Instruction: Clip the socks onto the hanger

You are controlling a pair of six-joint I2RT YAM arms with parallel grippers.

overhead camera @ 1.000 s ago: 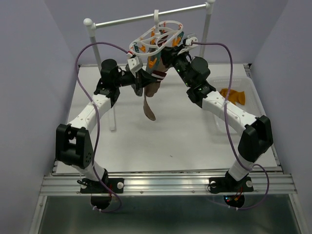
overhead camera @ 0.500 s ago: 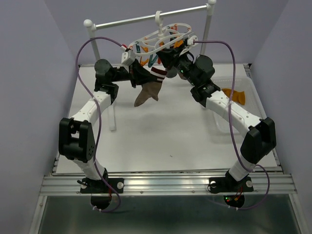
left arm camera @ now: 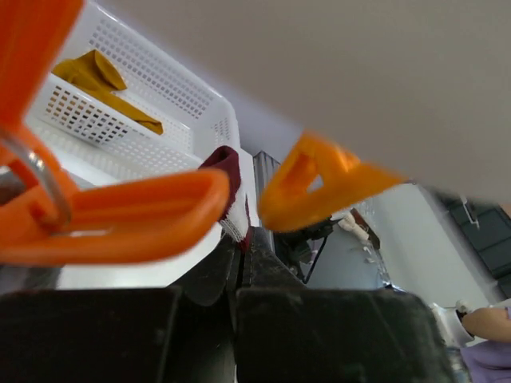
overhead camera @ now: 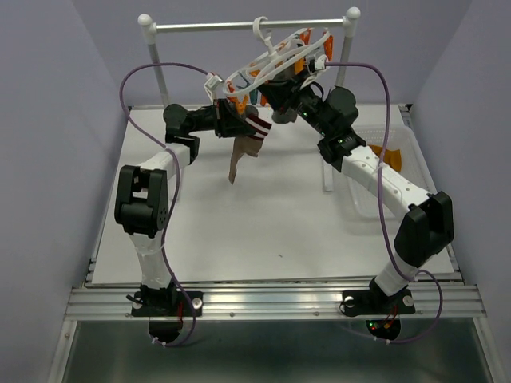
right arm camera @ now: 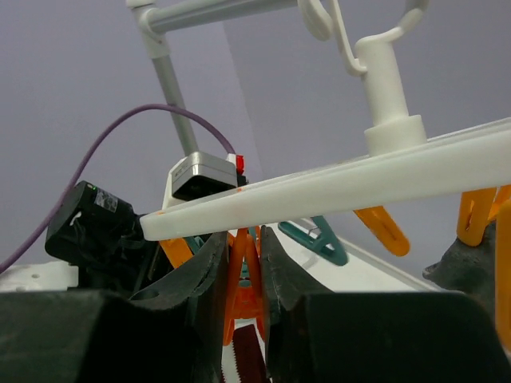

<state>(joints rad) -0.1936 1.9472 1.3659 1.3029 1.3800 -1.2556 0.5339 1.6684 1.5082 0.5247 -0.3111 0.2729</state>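
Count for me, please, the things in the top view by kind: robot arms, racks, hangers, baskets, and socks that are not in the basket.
2 arms: left arm, right arm
1 rack
1 hanger
1 basket
3 socks outside it, one brown with a striped cuff, two grey on the hanger
Total: 8

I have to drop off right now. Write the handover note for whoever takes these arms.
Left gripper: shut on the striped sock, cuff raised to the hanger, the rest dangling.
Right gripper: shut on an orange clip under the hanger's ring.
Hanger hangs tilted from the rack's crossbar.
Done: grey socks clipped.
To do: seat the cuff in that clip, release, then fetch the mustard sock from the white basket.
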